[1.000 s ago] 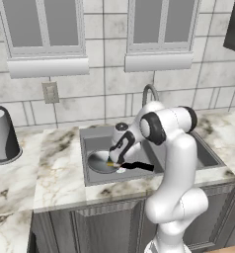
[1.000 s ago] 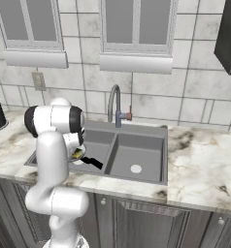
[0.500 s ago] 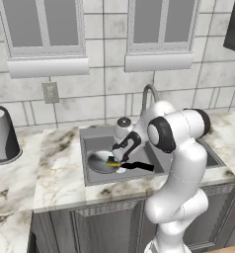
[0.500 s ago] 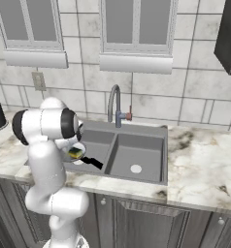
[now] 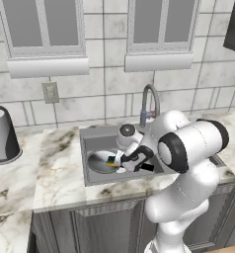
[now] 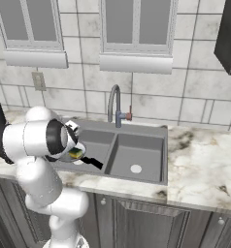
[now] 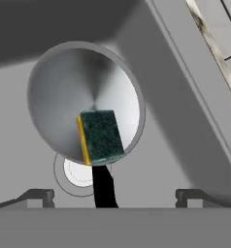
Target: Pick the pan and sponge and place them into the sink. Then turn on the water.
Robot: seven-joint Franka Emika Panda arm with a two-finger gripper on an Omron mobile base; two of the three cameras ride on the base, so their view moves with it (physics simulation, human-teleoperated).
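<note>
The silver pan (image 7: pixel 83 104) lies in the left basin of the dark grey sink (image 5: pixel 97 141), partly over the pale drain (image 7: pixel 78 173). The yellow and green sponge (image 7: pixel 100 135) rests inside the pan at the rim where the black handle (image 7: pixel 104 186) begins. My gripper (image 7: pixel 115 197) hangs open just above the handle, holding nothing. In the left base view the hand hovers right of the pan (image 5: pixel 102 162) and sponge (image 5: pixel 111 159). In the right base view my arm covers most of the pan, leaving the sponge (image 6: pixel 76 153) visible. No water shows at the faucet (image 5: pixel 149 99).
The right basin (image 6: pixel 137 155) lies beside the pan's basin. The arched faucet (image 6: pixel 115 101) rises behind the divider. A paper towel roll on a dark holder (image 5: pixel 1 136) stands on the marble counter (image 5: pixel 55 168) at far left. A tiled wall with an outlet (image 5: pixel 50 92) closes the back.
My elbow and upper arm have swung outward, toward the camera side. The hand has drawn back over the pan's handle with its jaws open. Pan and sponge have not moved.
</note>
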